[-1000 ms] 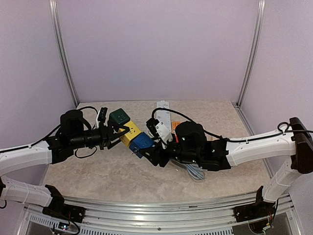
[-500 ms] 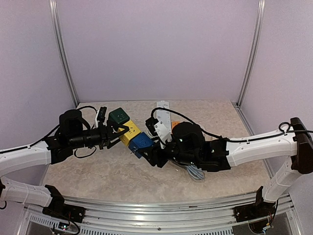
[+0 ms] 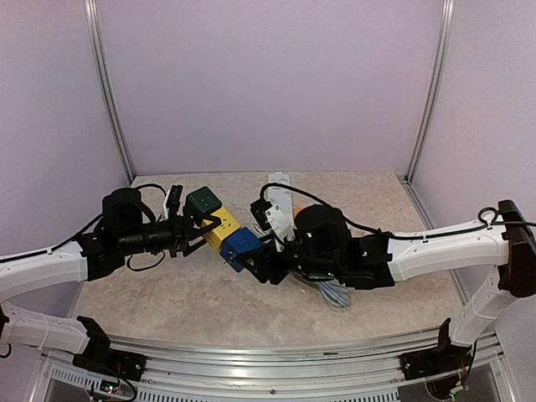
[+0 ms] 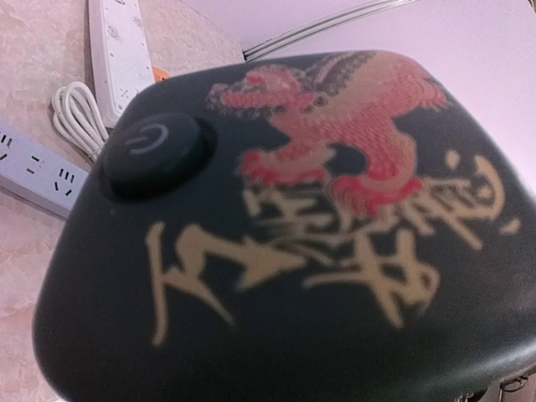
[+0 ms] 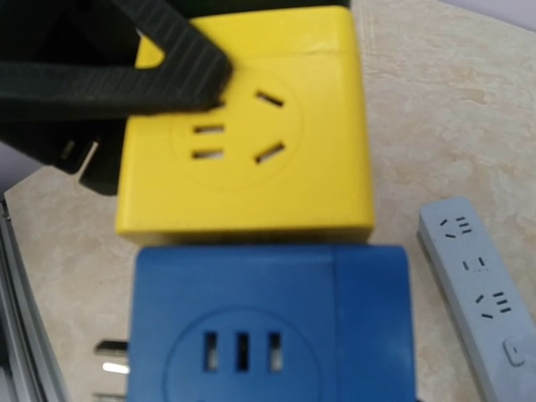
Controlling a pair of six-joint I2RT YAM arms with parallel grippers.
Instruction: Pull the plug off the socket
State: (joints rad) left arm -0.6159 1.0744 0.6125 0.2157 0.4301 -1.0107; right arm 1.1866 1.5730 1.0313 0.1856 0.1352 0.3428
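Three cube adapters hang joined in a row above the table: dark green (image 3: 203, 199), yellow (image 3: 219, 226) and blue (image 3: 243, 244). My left gripper (image 3: 197, 230) is shut on the yellow cube, and one of its black fingers (image 5: 126, 79) lies across that cube's socket face (image 5: 251, 167). The green cube (image 4: 293, 234), with a dragon print and a power button, fills the left wrist view and hides the fingers. My right gripper (image 3: 251, 258) is shut on the blue cube (image 5: 268, 327), which sits flush against the yellow one. Bare metal pins (image 5: 113, 358) stick out of the blue cube's left side.
A white power strip (image 3: 280, 205) lies on the table behind the cubes, also seen as the white strip (image 4: 121, 42) beside a coiled white cable (image 4: 75, 113). A grey power strip (image 5: 477, 293) lies below the cubes. A black cable loops by the left arm.
My right wrist has shifted slightly left and back. The cubes have stayed joined and hardly moved. The left arm is still.
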